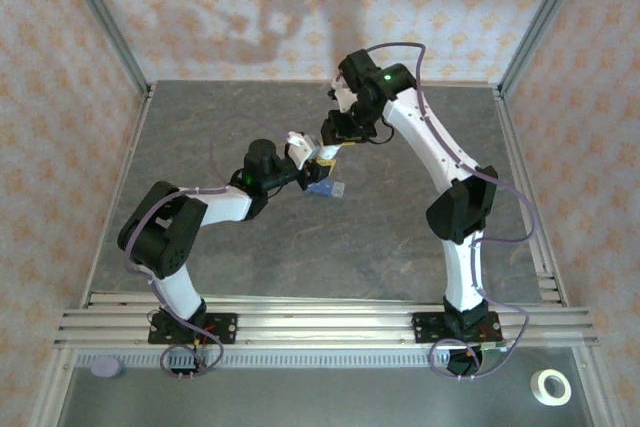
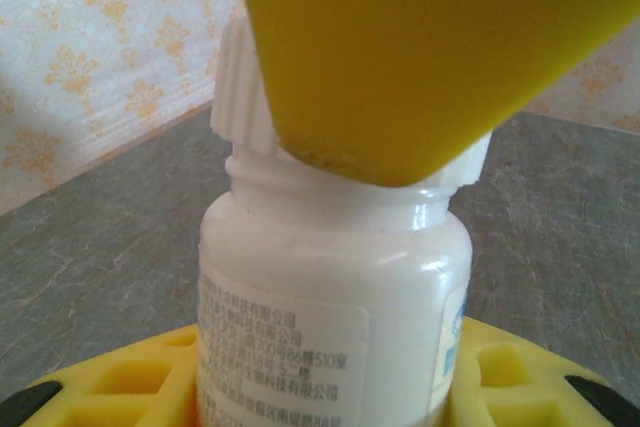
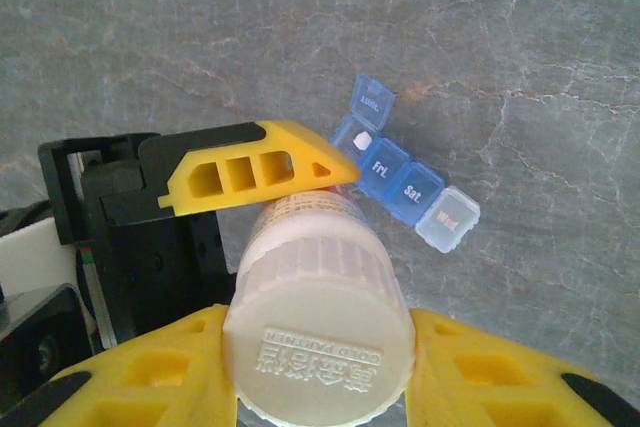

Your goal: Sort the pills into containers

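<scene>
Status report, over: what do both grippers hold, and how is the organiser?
Left gripper shut on bottle. Right gripper shut on its cap. Organiser on table, one lid open, one white pill inside. No obstacle seen.

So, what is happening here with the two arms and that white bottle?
The left gripper holds the white bottle by its body. The right gripper is closed on the ribbed cap, which sits on the bottle. Below them, the blue pill organiser lies on the table, with one end lid open and a small white pill inside.
</scene>
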Controlling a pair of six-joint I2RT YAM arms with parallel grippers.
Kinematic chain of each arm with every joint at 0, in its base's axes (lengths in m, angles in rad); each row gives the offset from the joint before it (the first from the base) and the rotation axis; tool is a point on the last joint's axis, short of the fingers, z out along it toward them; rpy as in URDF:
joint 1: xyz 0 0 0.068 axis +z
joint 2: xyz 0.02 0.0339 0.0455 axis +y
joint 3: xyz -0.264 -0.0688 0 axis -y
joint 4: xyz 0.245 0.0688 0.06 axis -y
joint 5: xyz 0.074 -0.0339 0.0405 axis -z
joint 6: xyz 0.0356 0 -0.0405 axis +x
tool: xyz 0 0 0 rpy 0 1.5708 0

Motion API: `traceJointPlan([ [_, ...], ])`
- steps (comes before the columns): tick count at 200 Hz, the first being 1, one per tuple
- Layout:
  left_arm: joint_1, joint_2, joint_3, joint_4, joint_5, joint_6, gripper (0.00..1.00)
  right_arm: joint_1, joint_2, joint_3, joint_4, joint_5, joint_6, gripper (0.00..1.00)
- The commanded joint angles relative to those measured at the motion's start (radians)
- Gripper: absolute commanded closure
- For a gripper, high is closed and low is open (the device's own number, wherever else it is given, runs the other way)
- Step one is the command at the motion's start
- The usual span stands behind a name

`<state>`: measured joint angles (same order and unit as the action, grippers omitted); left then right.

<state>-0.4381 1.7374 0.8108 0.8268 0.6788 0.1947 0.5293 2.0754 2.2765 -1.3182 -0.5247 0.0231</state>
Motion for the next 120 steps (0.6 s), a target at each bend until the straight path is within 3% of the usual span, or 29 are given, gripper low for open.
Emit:
traceJointPlan([
  [1, 0.005, -0.048, 0.019, -0.016, 0.043, 0.062, 1.0, -0.001, 0.048, 0.07, -0.076, -0.03, -0.07, 0.59],
  [38, 0.004, -0.053, 0.022, 0.004, 0.044, 0.034, 1.0, 0.0, 0.077, 0.071, -0.085, -0.077, -0.07, 0.58],
  [86, 0.004, -0.033, 0.019, 0.129, 0.02, -0.07, 1.0, 0.003, 0.011, -0.127, 0.109, -0.196, 0.105, 0.6],
  [120, 0.005, -0.029, 0.026, 0.115, 0.022, -0.067, 1.0, 0.011, 0.005, -0.119, 0.113, -0.186, 0.145, 0.6],
])
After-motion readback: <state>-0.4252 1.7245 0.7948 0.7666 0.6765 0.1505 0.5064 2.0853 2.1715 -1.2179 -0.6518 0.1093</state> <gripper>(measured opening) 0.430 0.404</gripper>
